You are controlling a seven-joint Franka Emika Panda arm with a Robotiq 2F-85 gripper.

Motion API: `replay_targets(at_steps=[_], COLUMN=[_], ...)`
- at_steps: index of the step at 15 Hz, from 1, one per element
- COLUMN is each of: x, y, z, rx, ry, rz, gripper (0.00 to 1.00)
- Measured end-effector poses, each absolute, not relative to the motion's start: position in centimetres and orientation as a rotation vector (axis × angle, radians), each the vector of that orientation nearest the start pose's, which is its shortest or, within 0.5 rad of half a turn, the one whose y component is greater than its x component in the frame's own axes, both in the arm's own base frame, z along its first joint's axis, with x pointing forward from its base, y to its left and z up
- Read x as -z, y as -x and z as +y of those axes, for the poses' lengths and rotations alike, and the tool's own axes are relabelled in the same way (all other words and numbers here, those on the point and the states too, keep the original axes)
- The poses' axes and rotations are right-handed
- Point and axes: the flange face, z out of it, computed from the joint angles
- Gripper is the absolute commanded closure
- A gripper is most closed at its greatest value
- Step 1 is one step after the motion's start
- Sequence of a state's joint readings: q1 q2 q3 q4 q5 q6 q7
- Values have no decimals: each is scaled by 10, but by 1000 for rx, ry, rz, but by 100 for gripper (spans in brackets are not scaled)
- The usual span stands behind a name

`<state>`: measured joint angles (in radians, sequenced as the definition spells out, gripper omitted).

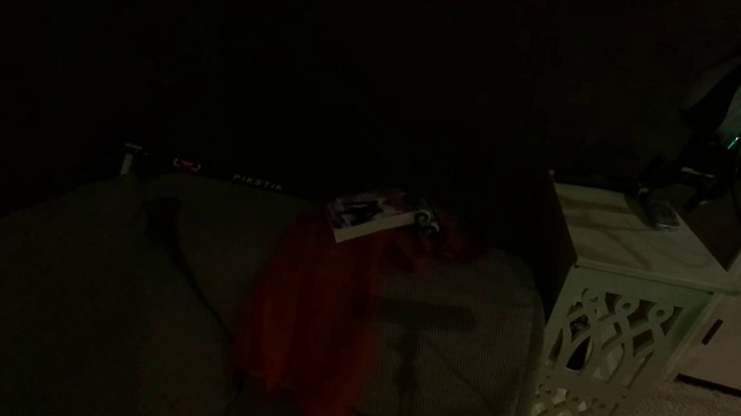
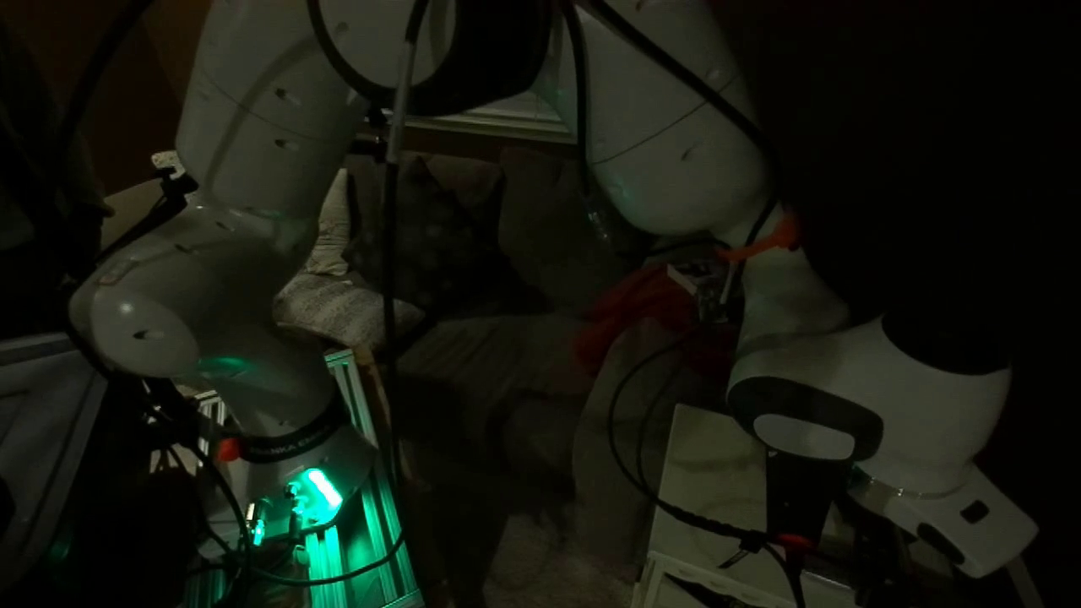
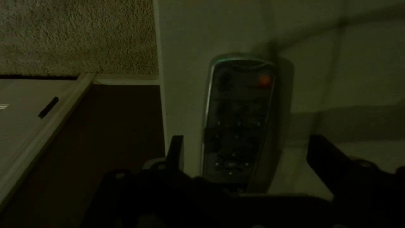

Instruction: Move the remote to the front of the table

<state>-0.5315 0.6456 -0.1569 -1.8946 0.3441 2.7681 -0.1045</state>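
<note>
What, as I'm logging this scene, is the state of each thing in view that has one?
White boxy lattice-sided table, standing upright.
Slim dark oblong remote, lying buttons-up on the table.
Black jaws, open, not gripping the remote.
Orange-red cloth, loosely draped.
White-edged rectangular block, lying patterned side up.
Green oblong base light, lit.

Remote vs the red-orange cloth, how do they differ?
The remote is dark with a red button; the cloth is red-orange.
The remote is a slim oblong, far smaller than the loosely folded cloth.
The remote rests on the white side table; the cloth drapes over the sofa.
Shared: the open tool holds neither.
</note>
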Motion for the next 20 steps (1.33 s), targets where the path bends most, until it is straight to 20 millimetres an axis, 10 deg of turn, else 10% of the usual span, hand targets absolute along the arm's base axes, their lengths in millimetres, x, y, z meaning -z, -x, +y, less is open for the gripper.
replay_targets(at_steps=[2,3,10,20], x=[-178,-174,-170,-203], y=[-498,-499,-509,-486], z=[-417,-417,-421,-452], rx=[386,385,419,263], ry=[2865,2865,2852,2919], rz=[1295,1299,1336,1393], gripper=[0,25,69,70])
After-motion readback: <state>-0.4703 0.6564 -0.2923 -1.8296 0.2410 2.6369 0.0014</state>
